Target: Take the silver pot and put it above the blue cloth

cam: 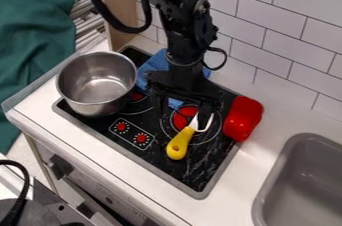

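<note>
One silver pot (97, 82), upright, open side up, at the left part of the black stove top (160, 170), its side overlapping the stove's left edge and the white table (60, 125) in the camera view. Blue cloth (157, 64): folded flat on the stove to the right of the pot, partly hidden by the arm; one fold is visible between the claw's two fingers. Claw (186, 109): hanging down over the stove from the arm, which enters at the top edge; fingers spread wide, nothing gripped between them, and apart from the pot. Yellow-handled tool (178, 146): lying on the stove in front of the claw, its pale head pointing up toward it, across a red burner marking (184, 119). Red object (243, 118): at the stove's right edge, just beside the claw. Two red knob markings (141, 138) sit in a white outline near the stove's front. Grey sink (266, 190): lower right, set into the table. Green fabric (33, 45): far left, beyond the table. White tiled wall (287, 35): behind.
</note>
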`<action>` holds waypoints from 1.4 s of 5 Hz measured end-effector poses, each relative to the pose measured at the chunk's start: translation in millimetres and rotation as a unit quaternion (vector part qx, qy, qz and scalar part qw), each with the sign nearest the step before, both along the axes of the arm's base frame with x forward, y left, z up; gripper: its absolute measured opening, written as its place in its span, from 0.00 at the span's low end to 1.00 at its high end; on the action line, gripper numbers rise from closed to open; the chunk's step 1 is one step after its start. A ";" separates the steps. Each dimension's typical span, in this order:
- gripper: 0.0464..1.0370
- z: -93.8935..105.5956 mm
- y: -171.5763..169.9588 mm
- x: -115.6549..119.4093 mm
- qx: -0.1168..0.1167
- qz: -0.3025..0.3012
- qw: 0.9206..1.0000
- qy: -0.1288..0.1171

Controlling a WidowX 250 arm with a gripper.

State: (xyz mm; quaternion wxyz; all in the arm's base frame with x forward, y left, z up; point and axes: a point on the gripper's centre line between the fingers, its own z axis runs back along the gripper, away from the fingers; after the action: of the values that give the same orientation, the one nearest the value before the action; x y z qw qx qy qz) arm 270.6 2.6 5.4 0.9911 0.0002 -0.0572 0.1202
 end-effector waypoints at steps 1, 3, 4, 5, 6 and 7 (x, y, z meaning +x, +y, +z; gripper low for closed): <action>0.96 -6.0 -0.8 -5.4 -0.003 -0.001 1.000 0.013; 0.96 34.8 25.1 -6.7 -0.031 0.004 0.998 -0.046; 0.96 44.2 42.9 2.8 -0.019 0.017 0.998 -0.056; 0.96 17.2 73.8 6.0 -0.014 0.046 0.999 -0.008; 0.96 3.1 101.0 3.4 -0.009 0.070 0.997 0.009; 0.96 -10.6 128.3 -2.6 -0.006 0.106 0.994 0.022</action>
State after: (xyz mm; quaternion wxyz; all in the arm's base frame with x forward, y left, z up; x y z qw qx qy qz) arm 268.0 131.0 -5.2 0.9739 0.0029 -0.0348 0.2245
